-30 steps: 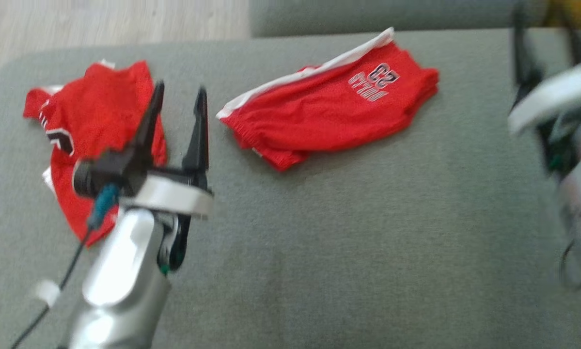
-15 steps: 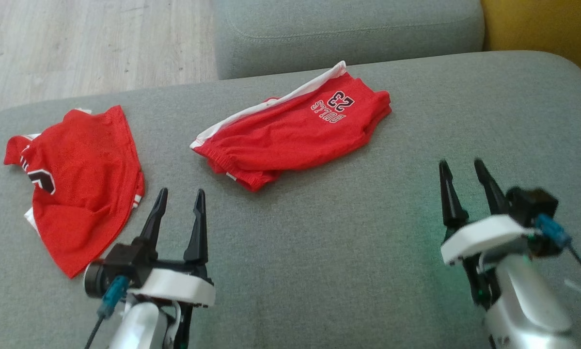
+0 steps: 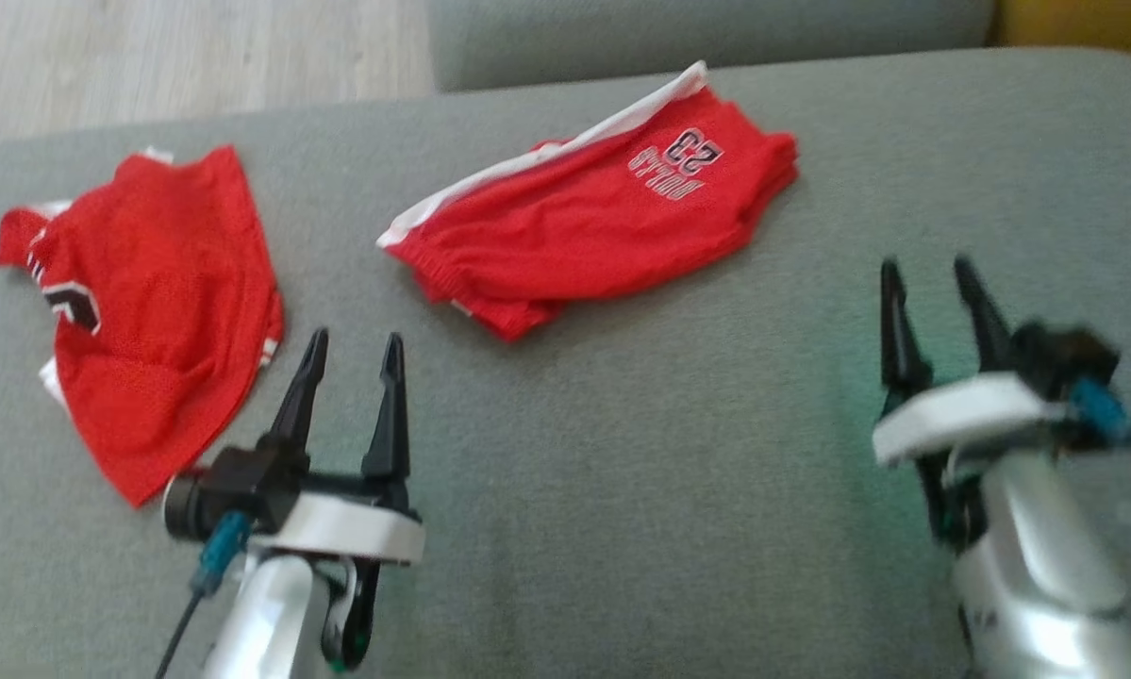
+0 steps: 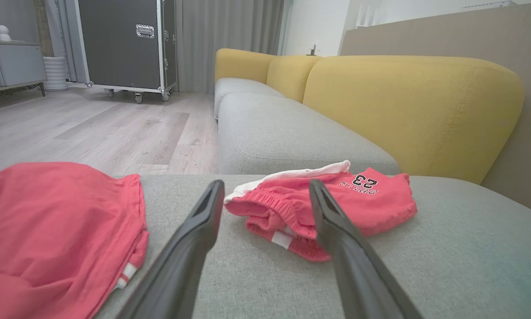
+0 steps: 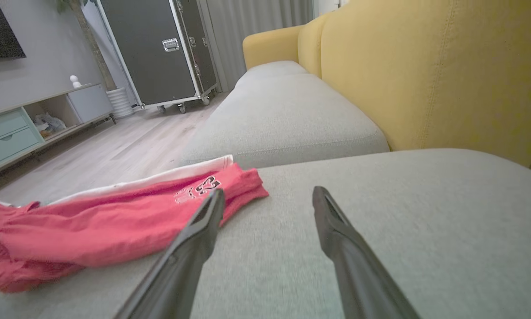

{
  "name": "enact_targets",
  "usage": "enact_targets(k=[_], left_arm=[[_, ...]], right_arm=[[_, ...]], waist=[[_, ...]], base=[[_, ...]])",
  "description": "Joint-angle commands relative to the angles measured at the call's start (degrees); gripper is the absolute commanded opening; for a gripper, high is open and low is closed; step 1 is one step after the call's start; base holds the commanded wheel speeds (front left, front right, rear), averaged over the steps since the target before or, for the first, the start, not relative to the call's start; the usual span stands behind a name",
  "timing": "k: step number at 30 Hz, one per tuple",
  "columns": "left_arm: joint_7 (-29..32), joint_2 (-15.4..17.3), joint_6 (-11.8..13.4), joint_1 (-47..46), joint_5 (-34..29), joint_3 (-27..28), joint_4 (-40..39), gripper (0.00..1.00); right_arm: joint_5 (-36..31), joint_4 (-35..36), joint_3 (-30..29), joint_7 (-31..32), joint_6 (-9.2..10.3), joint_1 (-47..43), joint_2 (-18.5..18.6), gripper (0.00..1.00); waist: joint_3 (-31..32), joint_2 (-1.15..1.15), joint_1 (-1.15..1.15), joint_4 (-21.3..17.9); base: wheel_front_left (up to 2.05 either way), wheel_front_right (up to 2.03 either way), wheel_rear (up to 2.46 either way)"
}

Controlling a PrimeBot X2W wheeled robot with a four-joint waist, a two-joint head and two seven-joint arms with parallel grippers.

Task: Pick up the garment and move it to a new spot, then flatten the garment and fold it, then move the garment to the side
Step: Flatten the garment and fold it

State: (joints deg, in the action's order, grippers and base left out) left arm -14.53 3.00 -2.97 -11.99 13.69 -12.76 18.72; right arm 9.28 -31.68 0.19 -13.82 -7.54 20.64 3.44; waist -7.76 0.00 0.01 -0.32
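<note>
Grey sofa cushion (image 3: 622,471), folded red shorts (image 3: 593,222) toward its back, red jersey (image 3: 159,311) at left

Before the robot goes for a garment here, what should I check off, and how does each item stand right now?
1. Left gripper open and empty: ok, fingers apart with nothing between them.
2. Right gripper open and empty: ok.
3. Garments separated: ok, the red shorts and the red jersey lie apart on the gray cushion.
4. Room for a new spot: ok, there is bare cushion between the grippers.
5. Which garment to take: cannot tell; the shorts look folded, while the jersey lies loose near the left gripper.
6. Head view sharp enough to aim: not ok, it is blurred.
</note>
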Motion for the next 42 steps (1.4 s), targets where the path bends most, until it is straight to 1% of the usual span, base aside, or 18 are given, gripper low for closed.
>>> enact_targets(k=[1, 4, 8, 13, 19, 21, 26, 32, 33, 34, 37, 42], left_arm=[[-0.5, 0.2, -0.1, -3.1, -0.4, 2.0, -1.8, 1.0], [-0.5, 0.0, -0.1, -4.9, -0.5, 1.6, -1.4, 1.0], [-0.5, -0.1, -0.5, -6.9, -0.3, 0.8, -1.7, 1.0], [-0.5, -0.1, -0.2, -9.5, 1.4, -1.8, -2.4, 1.0], [-0.5, -0.1, 0.8, -11.8, 3.1, -4.8, -3.4, 1.0], [-0.5, -0.1, 1.0, -12.1, 3.3, -5.2, -3.4, 1.0], [-0.5, -0.1, 1.9, -13.3, 2.9, -7.2, -3.9, 1.0], [-0.5, -0.1, 2.7, -13.8, 3.5, -8.1, -4.3, 1.0], [-0.5, -0.1, 2.8, -13.9, 3.5, -8.1, -4.3, 1.0], [-0.5, -0.1, 2.9, -13.9, 3.6, -8.1, -4.3, 1.0], [-0.5, -0.1, 3.1, -13.8, 3.6, -7.9, -4.1, 1.0], [-0.5, -0.1, 2.9, -13.4, 3.7, -7.2, -3.9, 1.0]], right_arm=[[-0.9, 1.6, 0.8, 0.7, 0.05, 4.3, -0.4, 1.0], [-0.9, -0.7, -1.8, 3.3, 0.05, 9.0, -0.2, 1.0], [-1.3, -6.1, -5.5, 6.3, 0.05, 15.5, 0.9, 1.0], [-3.8, -14.6, -10.3, 9.3, 0.05, 23.0, 3.9, 1.0], [-6.8, -24.0, -14.3, 11.8, 0.05, 29.8, 6.7, 1.0], [-7.3, -25.3, -14.9, 12.1, 0.05, 30.6, 7.1, 1.0], [-11.5, -31.4, -17.2, 13.6, 0.05, 33.4, 9.0, 1.0], [-15.0, -35.6, -19.2, 13.4, 0.05, 35.5, 8.6, 1.0], [-15.4, -36.0, -19.5, 13.2, 0.05, 35.8, 8.5, 0.45], [-15.7, -36.5, -19.6, 13.0, 0.05, 36.1, 8.4, 0.0], [-16.7, -37.1, -19.8, 11.6, 0.05, 36.5, 8.3, 0.0], [-16.7, -38.0, -19.9, 8.5, 0.05, 36.2, 8.2, 0.0]], waist=[[-2.3, 0.0, -0.01, 2.1], [-4.4, 0.0, -0.01, 4.2], [-6.9, 0.0, -0.01, 7.0], [-10.0, 0.0, -0.01, 10.9], [-12.8, 0.0, -0.01, 14.6], [-13.2, 0.0, -0.01, 15.1], [-14.6, 0.0, -0.01, 16.7], [-15.6, 0.0, -0.01, 17.3], [-15.7, 0.0, -0.01, 17.3], [-15.7, 0.0, -0.01, 17.2], [-15.3, 0.0, -0.01, 16.3], [-13.5, 0.0, -0.01, 13.5]], base=[[0.0, 0.0, 0.0], [0.0, 0.0, 0.0], [0.0, 0.0, 0.0], [0.0, 0.0, 0.0], [0.0, 0.0, 0.0], [0.0, 0.0, 0.0], [0.0, 0.0, 0.0], [0.0, 0.0, 0.0], [0.0, 0.0, 0.0], [0.0, 0.0, 0.0], [0.0, 0.0, 0.0], [0.0, 0.0, 0.0]])
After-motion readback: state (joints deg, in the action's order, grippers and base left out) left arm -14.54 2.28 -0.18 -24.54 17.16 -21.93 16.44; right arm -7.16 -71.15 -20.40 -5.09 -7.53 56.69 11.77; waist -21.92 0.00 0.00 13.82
